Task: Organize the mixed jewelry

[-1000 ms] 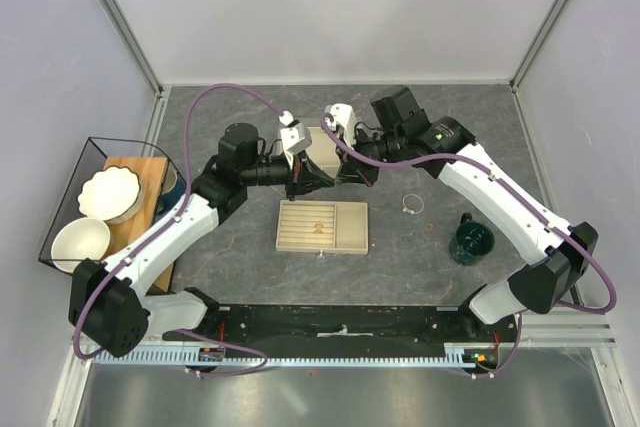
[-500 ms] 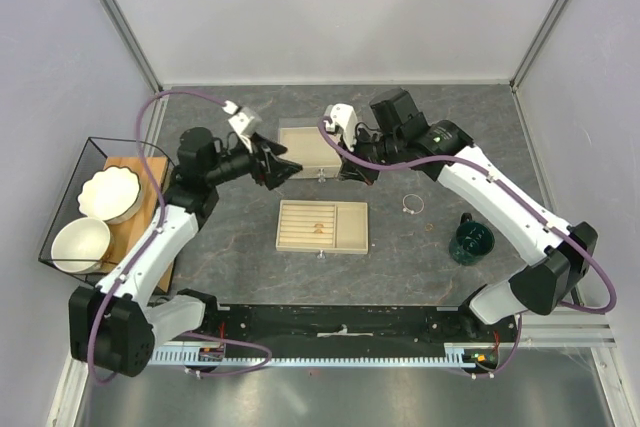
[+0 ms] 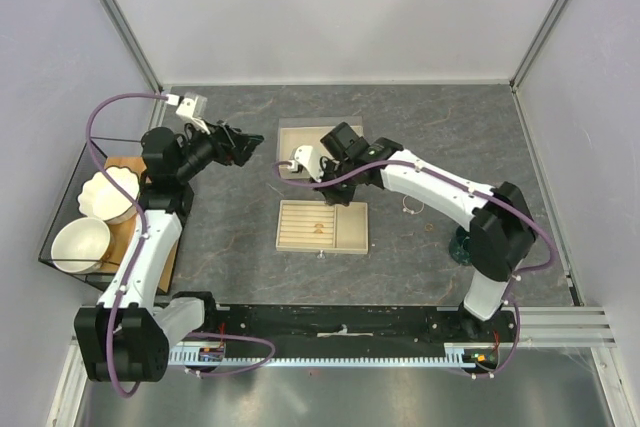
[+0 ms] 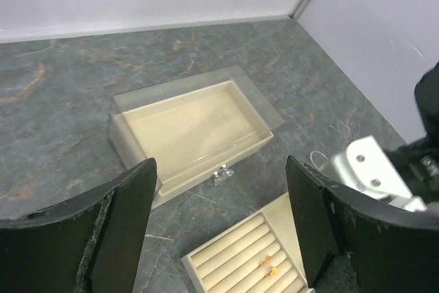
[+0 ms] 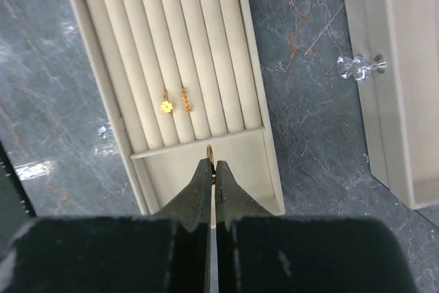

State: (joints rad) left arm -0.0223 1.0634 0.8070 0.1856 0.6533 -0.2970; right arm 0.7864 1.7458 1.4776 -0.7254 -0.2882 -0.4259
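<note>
Hovering well left of the open beige box [image 3: 300, 137], the left gripper [image 4: 219, 186] is hanging with its fingers spread and empty. The right gripper [image 5: 210, 167] is pinching a small gold ring [image 5: 210, 149] between pressed-together fingertips above the slotted tray [image 5: 226, 46], near two gold pieces [image 5: 174, 101] seated between its rolls. The ring is probably handling as light, stiff and slippery, so an edge-on pinch across the band is suiting it, while the thin silver hoop [image 3: 410, 204] is lying on the table [image 3: 220, 227] right of the tray.

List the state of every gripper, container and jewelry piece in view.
left gripper: open, empty
right gripper: shut on small gold ring
beige slotted tray: holds two gold pieces in its slots
shallow beige box with crystal knob: open, empty
thin silver wire hoop: lying loose outside the tray
</note>
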